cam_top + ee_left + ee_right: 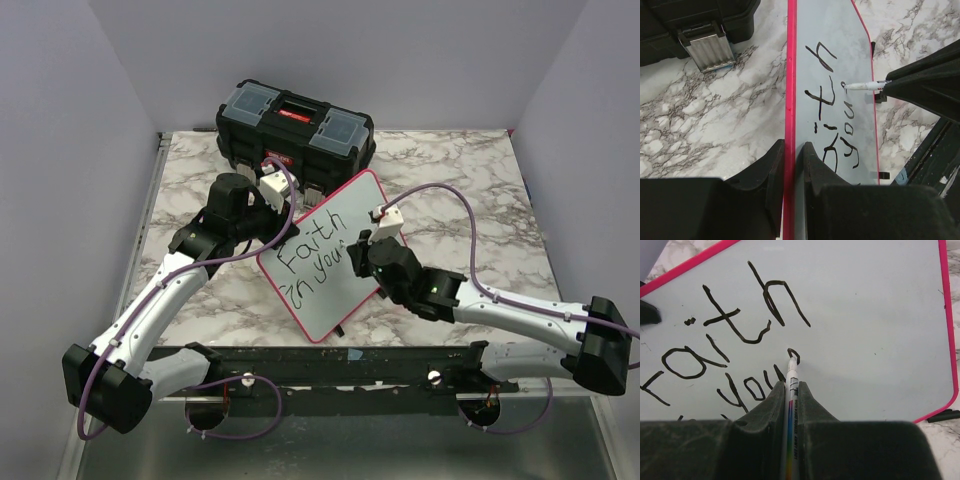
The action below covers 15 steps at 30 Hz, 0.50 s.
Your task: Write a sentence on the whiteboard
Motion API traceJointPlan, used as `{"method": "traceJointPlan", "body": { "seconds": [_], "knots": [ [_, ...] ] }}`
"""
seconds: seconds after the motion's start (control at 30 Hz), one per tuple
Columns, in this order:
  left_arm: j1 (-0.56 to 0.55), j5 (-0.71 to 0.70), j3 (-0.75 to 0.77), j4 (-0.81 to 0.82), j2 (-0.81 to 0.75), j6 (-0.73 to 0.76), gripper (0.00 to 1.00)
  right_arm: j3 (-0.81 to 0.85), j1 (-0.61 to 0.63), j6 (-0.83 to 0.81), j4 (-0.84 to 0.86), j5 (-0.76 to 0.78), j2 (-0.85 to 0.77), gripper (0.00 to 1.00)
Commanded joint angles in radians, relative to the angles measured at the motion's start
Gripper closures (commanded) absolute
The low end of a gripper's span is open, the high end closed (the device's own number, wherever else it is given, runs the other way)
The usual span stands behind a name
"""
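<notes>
Right wrist view: the right gripper (790, 386) is closed on a marker (790, 415), which runs up between its fingers. The marker's tip touches the whiteboard (880, 315) at a small loop just after "you". The sentence (735, 326) so far reads "Faith" on the first line. Below it the top view gives "in your", with that last letter apparently still under the tip.

So I judge the step to be mid-word on the second line, with "self" and "wins" not yet written.

Farther off, the left gripper (790, 150) is clamped on the board's red rim, steadying it. The board lies skewed in the middle of the table (470, 200), and the toolbox (295, 125) sits behind it at the back, close to the board's far corner.

Next, the tip likely has to finish this letter and carry on rightward along the same line. It needs to keep light contact while the left grip stays firm. The white space towards the right rim looks enough for "self", and "wins" would need a third line.
</notes>
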Motion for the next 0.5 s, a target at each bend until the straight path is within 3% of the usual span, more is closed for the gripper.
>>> {"method": "traceJointPlan", "body": {
  "seconds": [0.0, 0.47],
  "knots": [
    [-0.006, -0.024, 0.003, 0.019, -0.021, 0.045, 1.00, -0.044, -0.003, 0.036, -0.038, -0.011, -0.005, 0.99],
    [-0.006, -0.026, 0.002, 0.017, -0.021, 0.047, 1.00, -0.102, -0.004, 0.103, -0.076, -0.080, -0.054, 0.99]
  ]
}}
